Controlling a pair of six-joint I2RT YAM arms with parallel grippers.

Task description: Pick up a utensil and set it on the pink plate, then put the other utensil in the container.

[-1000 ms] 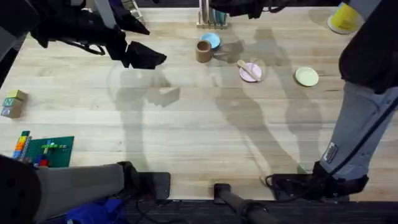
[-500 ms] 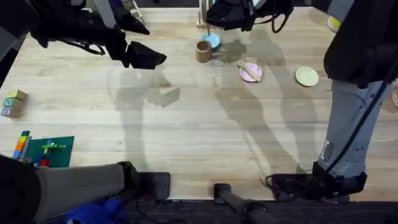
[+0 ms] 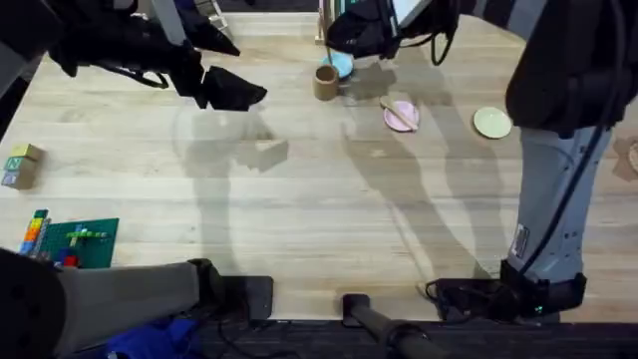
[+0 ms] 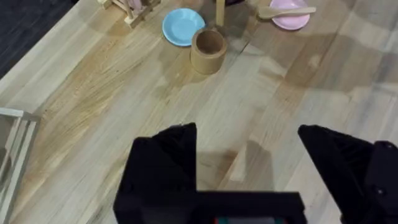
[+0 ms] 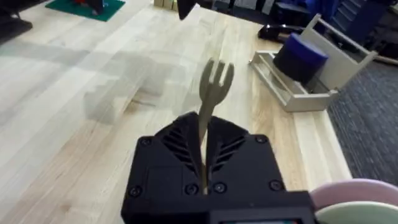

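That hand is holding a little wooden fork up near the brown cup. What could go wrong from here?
The right hand pinches the fork by its handle, so the tines stick out and could tilt or slip on release. The brown cup has a narrow mouth; a slightly off drop might land the fork on the table or tip the cup. The blue plate sits right beside the cup, and the pink plate already holds a utensil that a low pass could knock.
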